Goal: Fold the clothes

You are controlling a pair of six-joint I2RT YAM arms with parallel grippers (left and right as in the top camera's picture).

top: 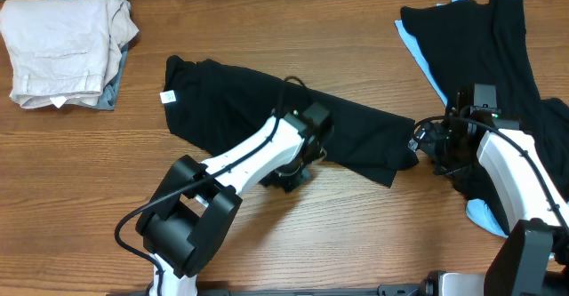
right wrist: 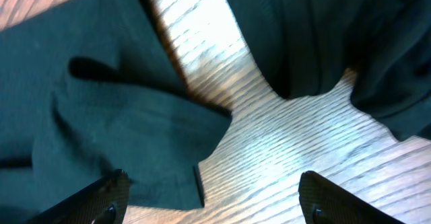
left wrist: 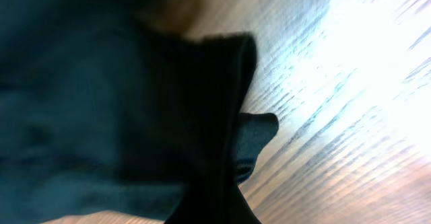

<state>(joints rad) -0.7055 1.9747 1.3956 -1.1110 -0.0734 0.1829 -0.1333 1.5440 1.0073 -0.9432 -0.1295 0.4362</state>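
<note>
Mid-table, the black tee (top: 231,100) lies spread out flat-ish, running from upper left down to lower right, with its white label (top: 166,97) at the left end. The right end lies broad and flat, folded over.

Left gripper (top: 292,173) sits at the tee's lower edge, about midway along, mostly hidden under its own wrist in the overhead view. It's fully closed. The left wrist view is blurred: dark tee fabric (left wrist: 101,116) fills the left side with a folded edge standing up, bare table (left wrist: 350,83) on the right, closed fingertips visible at the bottom edge. Can't tell if any cloth is actually pinched.

Right gripper (top: 427,145) is just off the tee's right corner. Its jaws are spread wide, with nothing held. The right wrist view shows both fingers (right wrist: 108,197) well apart, and the tee corner (right wrist: 101,116) under the left one.

Other clothes:
- A beige pile (top: 62,47) is stacked top left on a grey-blue piece (top: 111,96), well apart from the tee.
- A black garment (top: 480,38) lies at far right over a light-blue garment (top: 418,47), and the right arm rests across it. It's near the tee corner, with a strip of table between them.
</note>
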